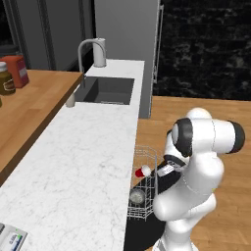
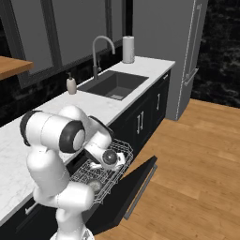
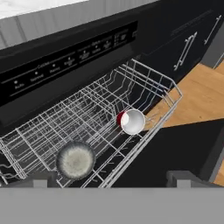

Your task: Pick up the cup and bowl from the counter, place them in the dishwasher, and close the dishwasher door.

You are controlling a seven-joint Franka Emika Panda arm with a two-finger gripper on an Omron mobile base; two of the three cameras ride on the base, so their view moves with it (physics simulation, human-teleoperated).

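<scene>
In the hand view the white wire rack [image 3: 100, 118] is pulled out of the dishwasher [image 3: 65, 65], whose dark control strip crosses the upper left of the frame. The red cup [image 3: 130, 121] lies on its side in the rack near the centre of the frame, its white inside facing the camera. The grey bowl [image 3: 75, 160] sits in the rack at lower left, apart from the cup, speckled inside up. The two finger tips [image 3: 39, 178] rise at the bottom corners, spread wide with nothing between them; the gripper [image 3: 111, 180] holds nothing.

In the left base view the cup [image 1: 142, 171] and bowl [image 1: 137, 196] show in the rack [image 1: 144, 162], just right of the white marble counter [image 1: 78, 162]. In the right base view the dishwasher door [image 2: 133, 185] hangs open below the rack [image 2: 105, 171], at lower centre, over the wooden floor [image 2: 192, 164].
</scene>
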